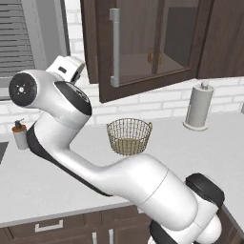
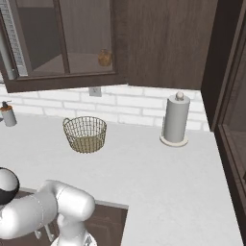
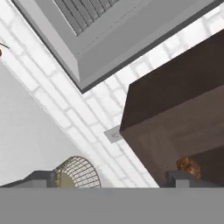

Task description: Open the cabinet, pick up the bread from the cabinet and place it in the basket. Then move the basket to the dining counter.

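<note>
The bread (image 1: 153, 58) shows only dimly through the cabinet (image 1: 143, 43) glass, half behind the door frame; in the hand view the grey band cuts it off. The basket (image 3: 78, 173) there loses its lower part too. The cabinet top runs off both base views

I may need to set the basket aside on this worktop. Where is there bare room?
The worktop is bare between the basket and the paper towel holder, and across its whole near side. A smaller bare patch lies between the basket and the soap dispenser. Nowhere is it crowded; things stand only along the back.
</note>
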